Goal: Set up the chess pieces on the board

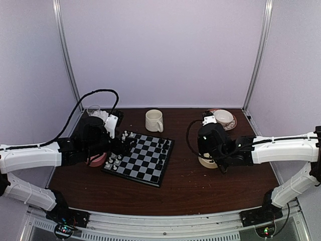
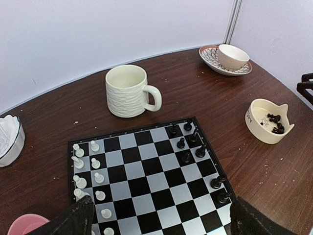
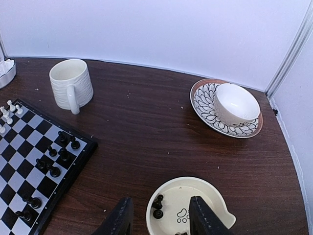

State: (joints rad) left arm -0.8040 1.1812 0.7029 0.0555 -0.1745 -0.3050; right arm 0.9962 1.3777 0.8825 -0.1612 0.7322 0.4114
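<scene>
My left fingers (image 2: 73, 220) hang wide open, empty, above the near edge of the board (image 2: 151, 183); chess pieces (image 2: 95, 162) line two sides. My right fingers (image 3: 203, 215), partly open, empty, hover over a cream dish (image 3: 188, 195) of black ones.

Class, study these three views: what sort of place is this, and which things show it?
Probably a lab test booth, not a home: plain pale walls with metal corner posts box in the table, and two robot arms are bolted at its near edge.
</scene>
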